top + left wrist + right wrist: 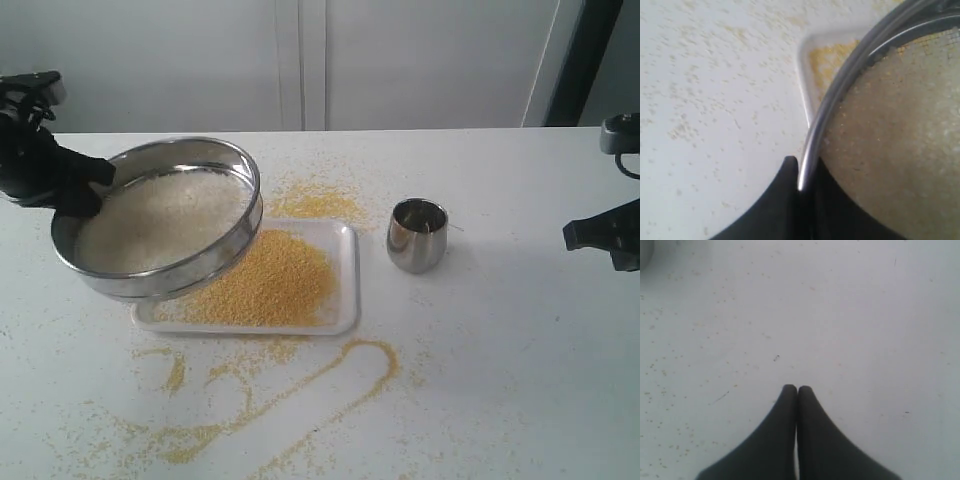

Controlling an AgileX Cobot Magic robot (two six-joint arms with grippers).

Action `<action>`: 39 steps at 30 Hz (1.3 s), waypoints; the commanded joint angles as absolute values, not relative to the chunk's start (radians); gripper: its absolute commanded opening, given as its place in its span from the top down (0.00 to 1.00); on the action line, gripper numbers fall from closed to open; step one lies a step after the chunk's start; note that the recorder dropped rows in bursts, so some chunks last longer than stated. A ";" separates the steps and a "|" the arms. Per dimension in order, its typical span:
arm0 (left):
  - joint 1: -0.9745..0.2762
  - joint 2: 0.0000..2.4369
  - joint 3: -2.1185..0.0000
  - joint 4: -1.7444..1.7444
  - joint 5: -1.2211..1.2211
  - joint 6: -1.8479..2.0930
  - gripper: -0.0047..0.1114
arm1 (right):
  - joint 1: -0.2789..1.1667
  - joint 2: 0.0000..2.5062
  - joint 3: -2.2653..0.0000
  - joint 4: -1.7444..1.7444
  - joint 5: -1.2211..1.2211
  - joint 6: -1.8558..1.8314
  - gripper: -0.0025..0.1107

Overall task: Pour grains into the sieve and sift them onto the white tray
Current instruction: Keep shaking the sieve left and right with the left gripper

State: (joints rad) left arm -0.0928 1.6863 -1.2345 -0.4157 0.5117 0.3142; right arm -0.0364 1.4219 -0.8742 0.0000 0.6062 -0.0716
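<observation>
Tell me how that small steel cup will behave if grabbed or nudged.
The steel cup looks empty, so it is probably light and would slide easily when nudged. Its polished, rounded wall may be slippery in a grip. Standing upright, it could tip if pushed near the rim.

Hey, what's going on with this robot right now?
The left gripper holds the sieve by its rim, tilted over one end of the white tray. Off-white grains sit in the sieve; yellow granules are heaped on the tray and scattered across the table. The right gripper is shut, empty, off to the side. A steel cup stands beside the tray.
</observation>
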 commanded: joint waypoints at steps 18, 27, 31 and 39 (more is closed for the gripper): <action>-0.150 1.672 -1.230 -0.429 0.599 0.367 0.96 | -0.041 1.415 -0.869 0.000 0.597 -0.071 0.98; -0.223 1.687 -1.234 -0.471 0.591 0.441 0.96 | -0.041 1.415 -0.869 0.000 0.595 -0.071 0.98; -0.160 1.681 -1.272 -0.439 0.556 0.343 0.96 | -0.041 1.415 -0.869 0.000 0.595 -0.071 0.98; -0.238 1.707 -1.276 -0.390 0.659 0.474 0.96 | -0.041 1.415 -0.869 0.000 0.586 -0.071 0.98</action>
